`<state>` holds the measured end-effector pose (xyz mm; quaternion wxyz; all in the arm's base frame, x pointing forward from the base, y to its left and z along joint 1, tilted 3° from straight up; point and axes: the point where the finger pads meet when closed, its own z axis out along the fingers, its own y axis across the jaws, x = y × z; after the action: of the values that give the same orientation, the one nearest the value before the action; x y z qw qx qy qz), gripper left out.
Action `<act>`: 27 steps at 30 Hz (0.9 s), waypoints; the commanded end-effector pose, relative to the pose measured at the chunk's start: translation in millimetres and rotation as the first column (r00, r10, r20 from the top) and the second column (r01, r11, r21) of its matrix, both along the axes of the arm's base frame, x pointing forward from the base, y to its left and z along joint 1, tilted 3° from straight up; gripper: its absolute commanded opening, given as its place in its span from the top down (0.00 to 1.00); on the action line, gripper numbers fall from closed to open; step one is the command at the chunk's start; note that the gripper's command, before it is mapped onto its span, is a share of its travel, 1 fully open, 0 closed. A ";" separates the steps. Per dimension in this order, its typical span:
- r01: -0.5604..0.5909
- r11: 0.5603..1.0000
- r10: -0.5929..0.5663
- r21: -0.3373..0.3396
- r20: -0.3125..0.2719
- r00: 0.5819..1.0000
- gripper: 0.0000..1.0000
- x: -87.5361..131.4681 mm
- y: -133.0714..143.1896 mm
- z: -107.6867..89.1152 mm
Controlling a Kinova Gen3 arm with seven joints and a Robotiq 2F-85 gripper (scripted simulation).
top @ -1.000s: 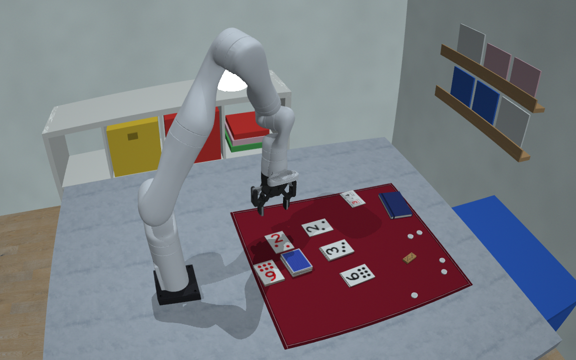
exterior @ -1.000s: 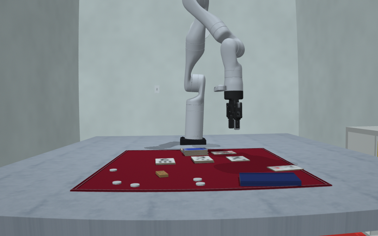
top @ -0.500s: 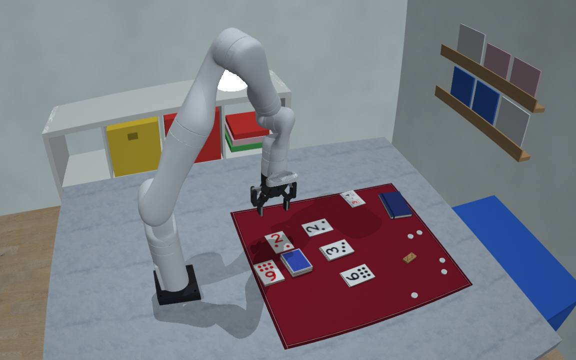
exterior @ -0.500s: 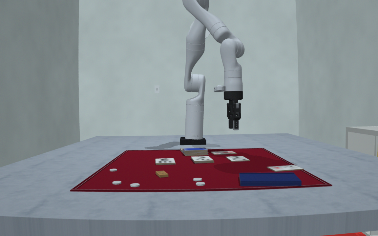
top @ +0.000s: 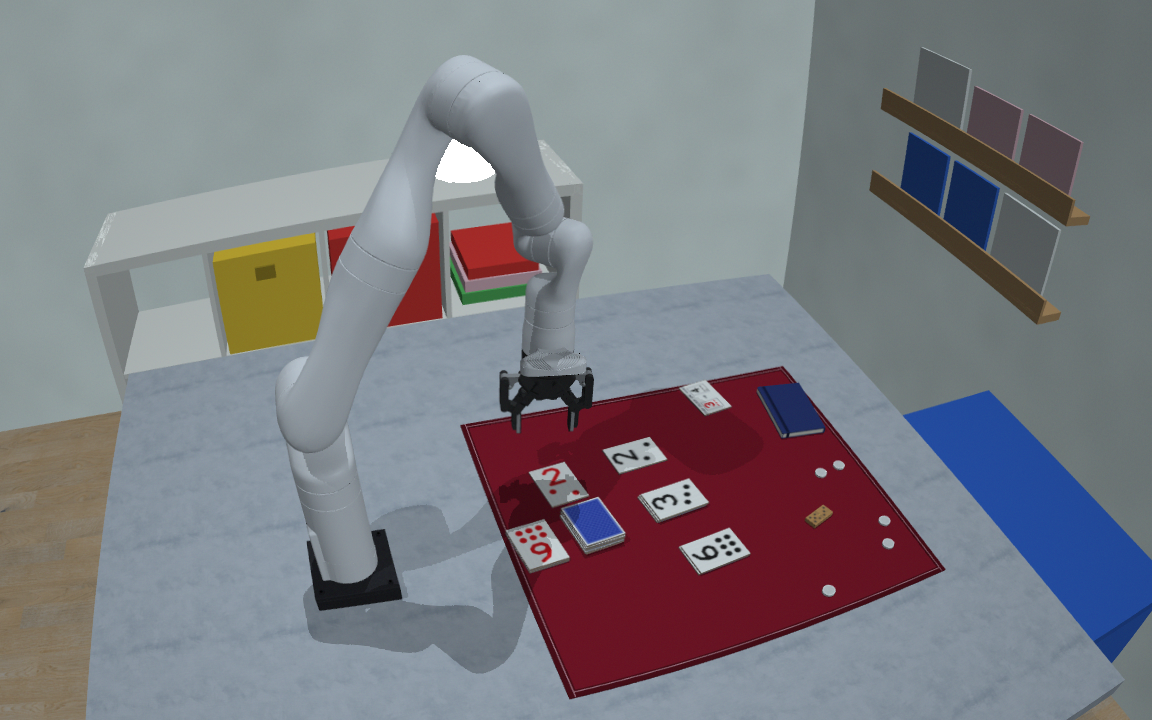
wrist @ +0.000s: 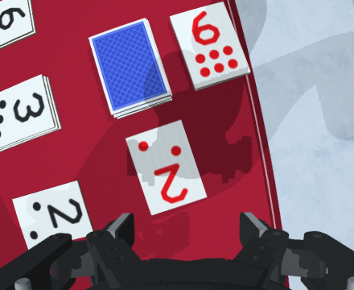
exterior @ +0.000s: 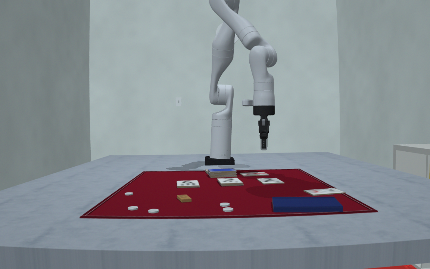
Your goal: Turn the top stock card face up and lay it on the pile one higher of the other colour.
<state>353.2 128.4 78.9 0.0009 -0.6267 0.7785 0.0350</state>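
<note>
The face-down stock, a blue-backed stack, lies on the red mat and shows in the wrist view. Around it are face-up piles: a red 6, a red 2, a black 2, a black 3 and a black 6. A small card with a red 3 lies at the mat's far edge. My gripper is open and empty, hanging above the mat's back corner, beyond the red 2.
A dark blue book lies at the mat's far right corner. Several white discs and a small brown tile lie on the mat's right side. A white shelf unit with bins stands behind the table.
</note>
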 end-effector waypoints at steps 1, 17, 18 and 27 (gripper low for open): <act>0.049 0.999 -0.049 -0.005 -0.006 0.999 0.15 -1.7 0.6 -1.2; 0.549 0.834 -0.551 -0.058 -0.054 0.833 0.15 -10.5 -6.5 -10.7; 0.586 0.808 -0.589 -0.063 -0.055 0.806 0.15 -11.0 -7.0 -11.4; 0.818 0.566 -0.824 -0.103 -0.054 0.564 0.15 -13.4 -11.3 -15.6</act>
<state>340.9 115.6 63.7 -0.0402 -0.2092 0.9763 0.0388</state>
